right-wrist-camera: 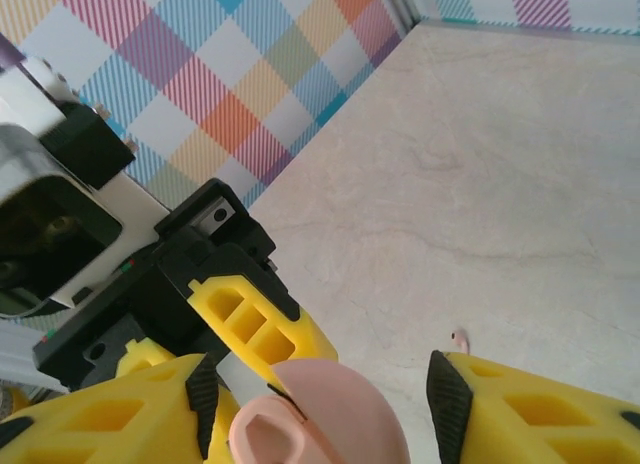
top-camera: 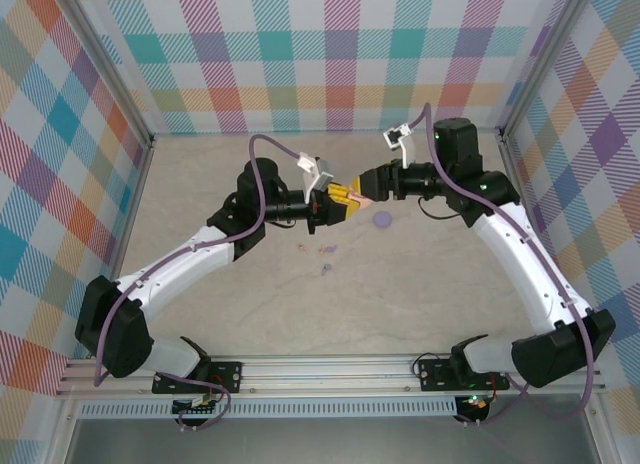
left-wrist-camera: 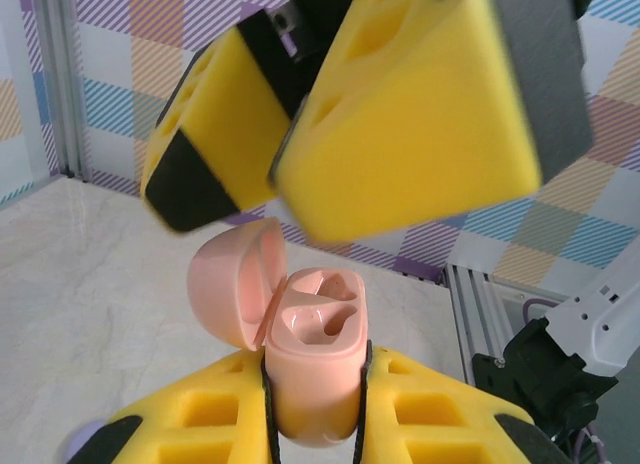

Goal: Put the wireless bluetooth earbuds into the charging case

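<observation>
Lid (left-wrist-camera: 235,284) open, the pink charging case (left-wrist-camera: 310,334) sits clamped in the left gripper (left-wrist-camera: 316,404) — sockets offered to the right gripper (left-wrist-camera: 280,184) just beside it, jaws parted, empty.

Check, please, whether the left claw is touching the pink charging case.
Touching. The left wrist view shows the left claw clamped on the pink charging case, its yellow pads pressed against both sides with no gap.
</observation>
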